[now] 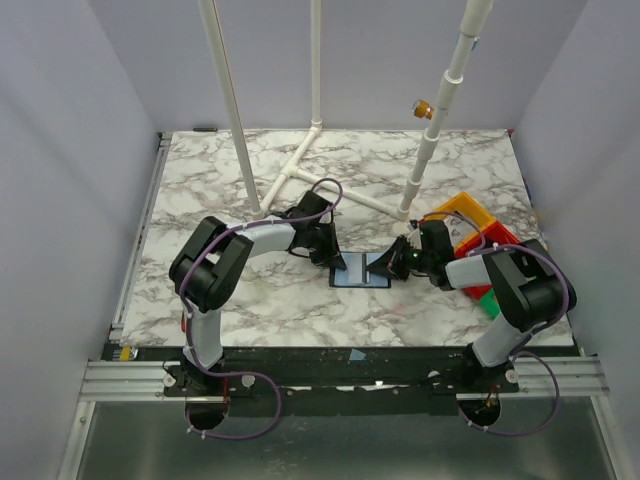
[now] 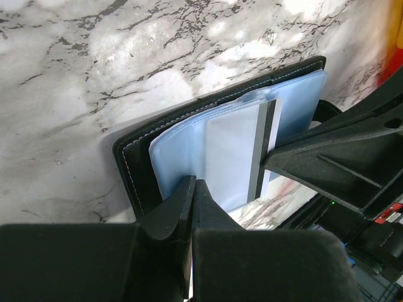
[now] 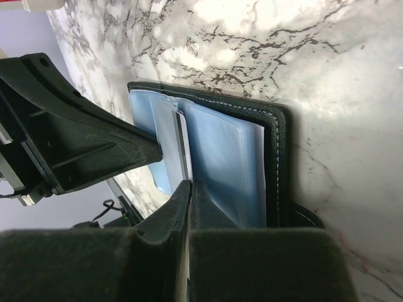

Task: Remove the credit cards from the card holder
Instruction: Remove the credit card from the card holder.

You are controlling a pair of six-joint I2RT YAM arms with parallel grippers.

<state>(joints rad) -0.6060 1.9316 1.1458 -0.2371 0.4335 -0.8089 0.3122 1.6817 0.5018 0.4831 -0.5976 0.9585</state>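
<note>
Card holder (image 1: 362, 270): spread open and flat, bluish inside up, near the middle of the tabletop (image 1: 250, 310), between the two arms. Pinned from its 10 o'clock side by the left jaws, closed tip to tip with nothing between them and bearing down on the edge of the clear sleeves (image 2: 179, 148), most likely to keep the black cover from lifting or sliding during a pull. Met from its 3 o'clock side by the right jaws, likewise closed to a narrow point, set at the free edge of a pale credit card (image 2: 234, 151) with a dark stripe, seemingly partly out of its sleeve. Cannot tell from either wrist view: thin edge nipped between those tips, or only touched. Judged as the start of a pull, with the cards yet to come out. Sensible as an opposed approach: holding from one side, tugging from the other toward 3 o'clock. Crowded at the holder, though, with both sets of tips nearly meeting over the sleeves and little room for shifting without a bump. Toward 3 o'clock on the tabletop, beside the right arm (image 1: 510, 280): a yellow bin (image 1: 462, 210), a red bin (image 1: 492, 238) and a green bin (image 1: 488, 302), close to the likely path of a retreating wrist. At 12 o'clock, a white pipe frame (image 1: 300, 170), well apart from the work.
</note>
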